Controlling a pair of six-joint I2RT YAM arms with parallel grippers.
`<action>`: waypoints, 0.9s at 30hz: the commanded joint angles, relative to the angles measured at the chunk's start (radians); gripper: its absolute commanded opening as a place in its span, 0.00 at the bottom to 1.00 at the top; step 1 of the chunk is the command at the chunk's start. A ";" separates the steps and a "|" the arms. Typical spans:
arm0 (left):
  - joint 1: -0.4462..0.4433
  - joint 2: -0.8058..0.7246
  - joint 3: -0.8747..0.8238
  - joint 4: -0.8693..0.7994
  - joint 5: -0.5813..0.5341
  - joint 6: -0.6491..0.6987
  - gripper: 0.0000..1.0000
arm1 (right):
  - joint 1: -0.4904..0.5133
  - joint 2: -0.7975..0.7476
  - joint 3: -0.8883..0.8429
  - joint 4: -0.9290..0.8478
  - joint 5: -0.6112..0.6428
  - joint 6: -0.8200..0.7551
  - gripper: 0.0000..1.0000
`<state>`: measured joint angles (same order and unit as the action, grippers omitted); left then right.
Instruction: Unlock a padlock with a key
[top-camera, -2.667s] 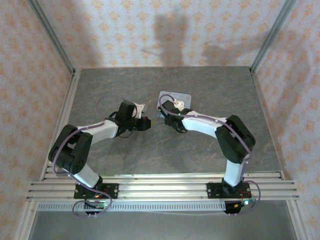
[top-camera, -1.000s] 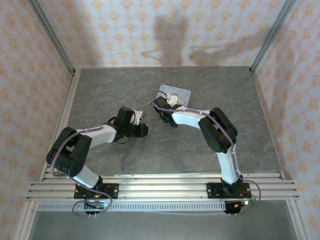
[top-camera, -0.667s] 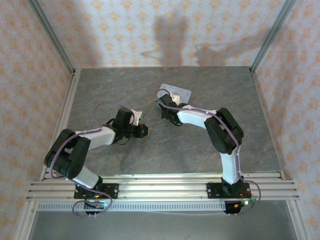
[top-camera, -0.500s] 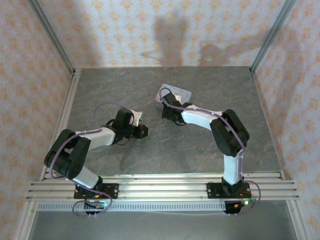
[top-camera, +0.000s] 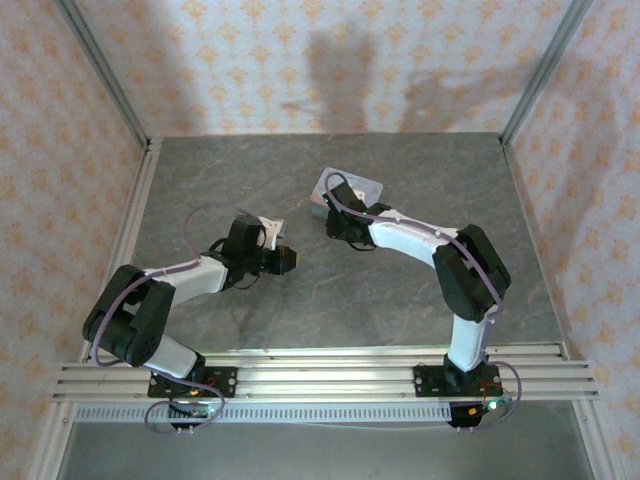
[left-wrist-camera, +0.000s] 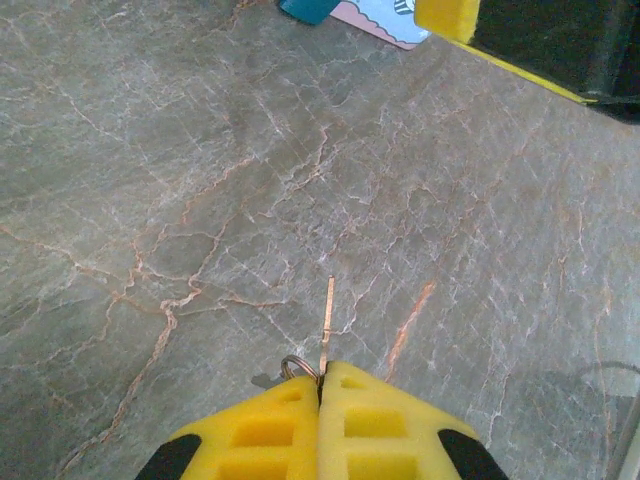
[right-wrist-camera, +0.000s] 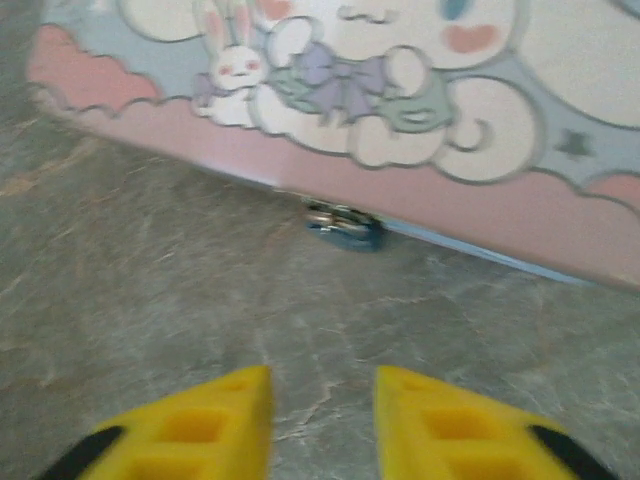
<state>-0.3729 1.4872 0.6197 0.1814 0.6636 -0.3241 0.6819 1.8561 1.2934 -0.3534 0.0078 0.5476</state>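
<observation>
The box (top-camera: 366, 187), a flat rounded grey-lilac block with a pink rim and a pale cartoon rabbit print, lies face up on the grey marbled stone table (top-camera: 400, 290). It sits toward the far middle, well apart from the patterned side walls (top-camera: 50, 150) and from the far wall. Its long axis runs roughly left to right in the top view, slightly tilted. The padlock, a small dark teal piece (right-wrist-camera: 343, 227) with a silvery bit, juts from its near edge and touches the table.

The right end effector (right-wrist-camera: 320, 385) hangs low over the table just before that edge. Its yellow fingers (right-wrist-camera: 180, 430) are apart with nothing between them, and the teal piece is ahead of the gap.

The left end effector (left-wrist-camera: 321, 372) is in the middle of the table, well apart from the padlock, with its yellow pads pressed together on the key (left-wrist-camera: 328, 315). The key is a thin slim metal strip seen edge-on, with a small wire ring (left-wrist-camera: 292, 367) at its base. It juts straight out of the fingertips, its long axis aimed across the table toward the box's corner. Bare stone stretches between the key's tip and that corner, and on either side.

There is one box, one padlock, one key and two arms.
</observation>
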 joint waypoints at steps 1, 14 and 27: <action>0.005 -0.027 -0.002 -0.023 -0.046 -0.006 0.00 | 0.050 0.052 0.084 -0.096 0.197 0.064 0.44; 0.005 -0.054 -0.017 -0.044 -0.063 0.010 0.00 | 0.091 0.257 0.246 -0.154 0.459 0.142 0.54; 0.005 -0.048 -0.031 -0.016 -0.044 0.008 0.00 | 0.092 0.334 0.266 -0.047 0.469 0.123 0.52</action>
<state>-0.3729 1.4563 0.6018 0.1467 0.6197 -0.3229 0.7696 2.1616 1.5265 -0.4110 0.4301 0.6655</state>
